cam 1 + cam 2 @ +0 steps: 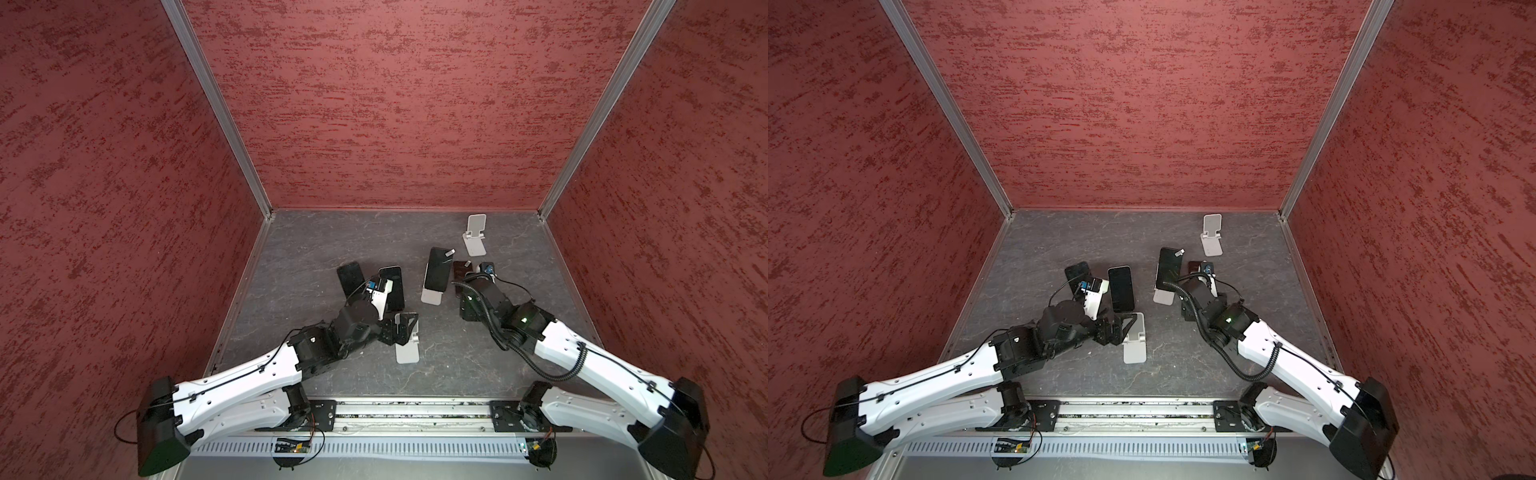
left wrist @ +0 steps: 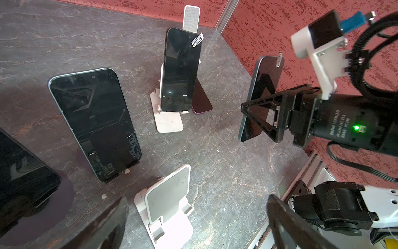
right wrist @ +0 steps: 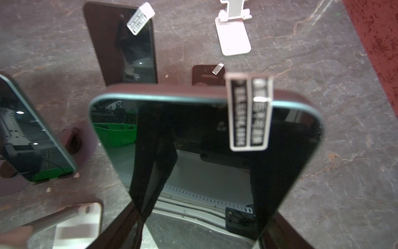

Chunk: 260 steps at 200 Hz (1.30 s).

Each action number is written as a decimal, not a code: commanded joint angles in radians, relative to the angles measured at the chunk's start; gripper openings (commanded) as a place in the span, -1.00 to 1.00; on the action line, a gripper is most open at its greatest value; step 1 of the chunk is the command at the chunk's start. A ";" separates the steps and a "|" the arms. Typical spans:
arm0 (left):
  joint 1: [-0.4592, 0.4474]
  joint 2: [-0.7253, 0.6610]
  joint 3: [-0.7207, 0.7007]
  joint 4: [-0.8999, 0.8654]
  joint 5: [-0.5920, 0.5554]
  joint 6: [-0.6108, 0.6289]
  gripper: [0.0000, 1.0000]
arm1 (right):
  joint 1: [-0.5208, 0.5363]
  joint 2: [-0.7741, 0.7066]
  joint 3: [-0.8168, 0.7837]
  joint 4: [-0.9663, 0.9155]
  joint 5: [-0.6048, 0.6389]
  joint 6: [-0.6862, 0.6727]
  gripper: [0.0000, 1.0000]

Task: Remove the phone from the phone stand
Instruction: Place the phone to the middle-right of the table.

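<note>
Grey table [image 1: 316,249], red walls [image 1: 104,166]: what lies around, clerk?

Entered, sir. Item: dark phone [image 1: 351,276], screen up, beside the left arm; second dark phone [image 2: 94,122] next to it. Item: near stand [image 2: 167,194], white, empty, just under the left gripper [image 1: 401,328], whose fingers stand wide apart on nothing. Item: far stand [image 1: 475,237], white, empty, near the back wall. Item: propped phone [image 2: 181,69], leaning on the middle stand [image 2: 168,122].

Anything crowding the work?

The propped phone, sir: just beside the held phone [image 2: 266,86], on the left arm's side, not touching.

And that phone against its tool?

Right gripper [image 2: 249,112] clamped across its lower half, a finger at each long edge. Phone tilted upright, lifted clear of the table, screen toward the wrist, white tab sticker [image 3: 249,112] at a top corner.
</note>
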 commanded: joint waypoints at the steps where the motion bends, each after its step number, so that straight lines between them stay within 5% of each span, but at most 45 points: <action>1: -0.001 0.008 0.029 0.025 -0.010 0.026 0.99 | -0.057 0.012 -0.007 0.076 -0.042 -0.068 0.31; 93: 0.026 0.021 0.026 0.042 -0.017 0.030 0.99 | -0.289 0.094 -0.002 0.178 -0.171 -0.196 0.30; 260: 0.052 -0.020 0.014 0.014 -0.046 0.032 0.99 | -0.547 0.224 0.029 0.286 -0.306 -0.306 0.30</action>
